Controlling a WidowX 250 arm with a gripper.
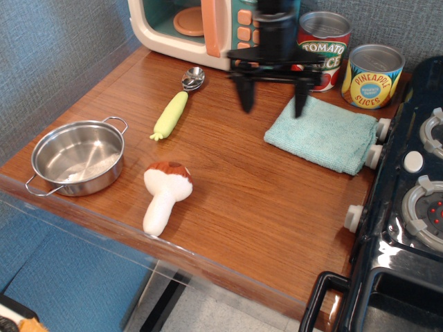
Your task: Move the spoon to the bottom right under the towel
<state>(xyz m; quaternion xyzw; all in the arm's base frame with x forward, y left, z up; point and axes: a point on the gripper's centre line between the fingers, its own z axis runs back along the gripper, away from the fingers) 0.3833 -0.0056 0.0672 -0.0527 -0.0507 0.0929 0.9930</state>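
Note:
The spoon [176,102] lies on the wooden table [228,187] in front of the toy microwave, its silver bowl toward the back and its pale yellow-green handle pointing to the front left. The folded teal towel [322,133] lies at the right, next to the stove. My gripper [273,100] hangs blurred above the table between spoon and towel, over the towel's left edge. Its two black fingers [246,97] are spread wide apart and hold nothing.
A toy microwave [208,28] stands at the back. A tomato can [324,41] and a pineapple can [374,76] stand behind the towel. A steel pot [77,156] sits front left, a plush mushroom [165,195] near the front edge, a black stove [408,207] at right.

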